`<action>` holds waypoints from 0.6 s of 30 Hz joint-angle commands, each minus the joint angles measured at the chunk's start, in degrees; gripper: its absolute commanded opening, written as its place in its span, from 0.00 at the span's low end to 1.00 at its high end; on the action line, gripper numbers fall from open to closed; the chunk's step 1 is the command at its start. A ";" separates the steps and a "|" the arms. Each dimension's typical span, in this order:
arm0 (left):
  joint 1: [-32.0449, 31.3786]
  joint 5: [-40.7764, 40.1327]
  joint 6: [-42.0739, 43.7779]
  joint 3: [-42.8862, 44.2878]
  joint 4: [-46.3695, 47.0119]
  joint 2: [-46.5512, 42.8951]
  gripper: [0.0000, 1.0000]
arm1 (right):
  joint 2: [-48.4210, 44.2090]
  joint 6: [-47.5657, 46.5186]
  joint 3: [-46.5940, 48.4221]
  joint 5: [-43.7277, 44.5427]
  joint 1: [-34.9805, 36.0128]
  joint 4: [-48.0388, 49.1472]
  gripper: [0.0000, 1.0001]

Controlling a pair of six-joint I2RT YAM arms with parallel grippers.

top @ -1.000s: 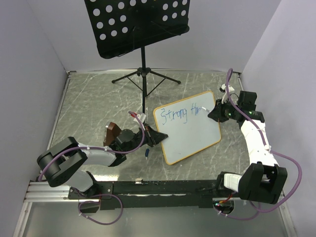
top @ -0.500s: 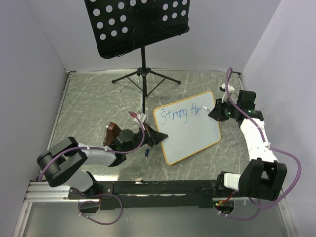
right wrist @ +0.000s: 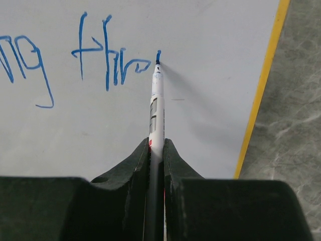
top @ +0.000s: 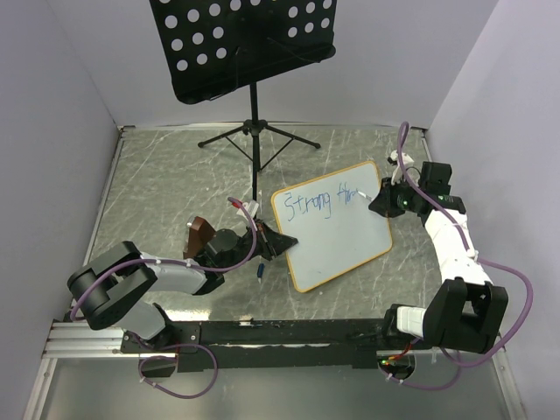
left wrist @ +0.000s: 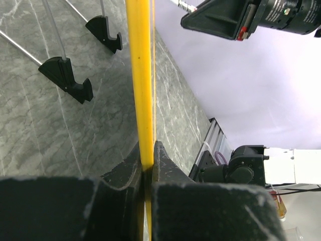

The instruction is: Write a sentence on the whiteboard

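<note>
The right gripper (right wrist: 156, 145) is clamped on a white marker (right wrist: 156, 108). The marker's tip touches the whiteboard (right wrist: 210, 45) at the end of the blue sentence (right wrist: 108, 65), which reads "Strong thro" along the board's top. The left gripper (left wrist: 146, 150) is closed tight on the whiteboard's left frame edge. A music stand (top: 249, 39) stands just beyond its far edge.

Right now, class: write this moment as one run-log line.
left tool: shut on whiteboard edge | right tool: shut on marker | marker tip: on whiteboard | sentence: "Strong thro", unfinished
</note>
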 commanded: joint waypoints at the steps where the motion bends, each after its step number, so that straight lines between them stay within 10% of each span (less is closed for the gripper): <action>1: -0.34 2.16 2.47 1.56 5.84 -0.42 0.01 | -1.54 -2.56 -1.65 -0.46 -0.28 -1.58 0.00; 18: -0.26 2.42 2.82 2.00 5.31 -0.60 0.01 | -0.23 -0.72 1.25 2.79 -1.08 -0.18 0.00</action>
